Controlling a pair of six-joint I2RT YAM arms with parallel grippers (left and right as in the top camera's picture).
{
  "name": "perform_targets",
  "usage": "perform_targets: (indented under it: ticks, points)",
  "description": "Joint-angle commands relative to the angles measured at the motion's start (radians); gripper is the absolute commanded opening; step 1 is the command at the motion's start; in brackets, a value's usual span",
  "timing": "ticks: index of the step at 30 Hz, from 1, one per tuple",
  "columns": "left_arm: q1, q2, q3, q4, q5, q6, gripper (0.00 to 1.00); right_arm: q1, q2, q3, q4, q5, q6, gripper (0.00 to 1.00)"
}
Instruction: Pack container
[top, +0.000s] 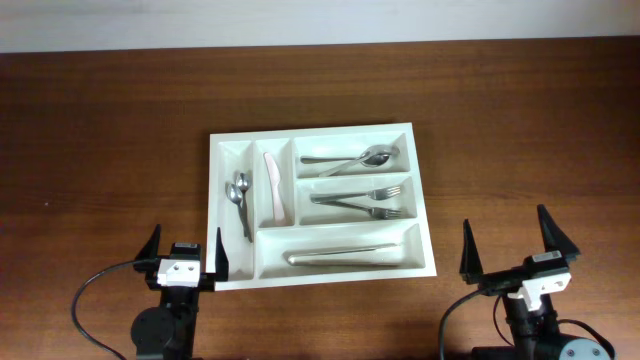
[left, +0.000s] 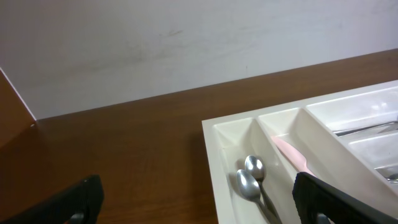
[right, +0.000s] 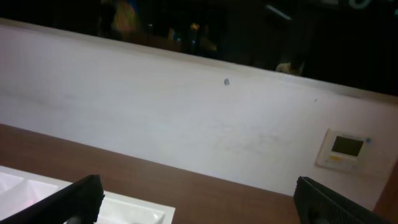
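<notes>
Overhead view of a dark wooden worktop (top: 100, 150) with a large white cutlery tray (top: 312, 132) lying flat at its middle, long side running left to right.

All five compartments of the tray hold something:
- The narrow slot at far left holds two small spoons (top: 240, 192).
- The narrow slot beside it holds a pale pink knife (top: 273, 185).
- On the right, the far short slot holds larger spoons (top: 365, 157).
- The short slot below it holds forks (top: 365, 200).
- The long near slot holds long silver utensils (top: 345, 257); what kind they are is unclear.

The left hand (top: 186, 252) sits at the near edge of the worktop by the tray's near left corner, fingers spread apart and holding nothing. Neither finger touches the tray rim. The right hand (top: 508, 245) sits near the tray's near right corner but apart from it, also spread wide and carrying nothing.

No cutlery shows outside the tray in any view. The packing therefore looks finished or very nearly so, with nothing visible left to pick up.
</notes>
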Motion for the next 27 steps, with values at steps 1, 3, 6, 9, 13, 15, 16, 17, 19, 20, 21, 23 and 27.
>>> perform_targets:
  ticks: [1,3,6,9,13,15,16,17,19,20,21,23,27]
  points:
    - [0.004,-0.008,-0.003,-0.005,0.011,-0.006,0.99,0.011,-0.011,-0.035,0.031,0.055,0.011,0.99]
    - [0.004,-0.008,-0.003,-0.005,0.011,-0.006,0.99,0.011,-0.011,-0.059,0.06,0.101,0.011,0.99]
    - [0.004,-0.008,-0.003,-0.005,0.011,-0.006,0.99,0.011,-0.011,-0.106,0.105,0.162,0.029,0.99]
    - [0.004,-0.008,-0.003,-0.005,0.011,-0.006,0.99,0.011,-0.011,-0.16,0.147,0.222,0.087,0.99]
    - [0.004,-0.008,-0.003,-0.005,0.011,-0.006,0.99,0.011,-0.011,-0.239,0.221,0.245,0.085,0.99]
    - [0.004,-0.008,-0.003,-0.005,0.011,-0.006,0.99,0.011,-0.011,-0.272,0.24,0.254,0.086,0.99]
    - [0.004,-0.008,-0.003,-0.005,0.011,-0.006,0.99,0.011,-0.011,-0.286,0.242,0.254,0.086,0.99]
    - [0.004,-0.008,-0.003,-0.005,0.011,-0.006,0.99,0.011,-0.011,-0.302,0.243,0.254,0.087,0.99]
    - [0.004,-0.008,-0.003,-0.005,0.011,-0.006,0.99,0.011,-0.011,-0.329,0.243,0.254,0.087,0.99]
    - [0.004,-0.008,-0.003,-0.005,0.011,-0.006,0.99,0.011,-0.011,-0.341,0.242,0.254,0.087,0.99]
    - [0.004,-0.008,-0.003,-0.005,0.011,-0.006,0.99,0.011,-0.011,-0.354,0.243,0.254,0.087,0.99]
    - [0.004,-0.008,-0.003,-0.005,0.011,-0.006,0.99,0.011,-0.011,-0.372,0.24,0.254,0.087,0.99]
    - [0.004,-0.008,-0.003,-0.005,0.011,-0.006,0.99,0.01,-0.011,-0.372,0.19,0.262,0.087,0.99]
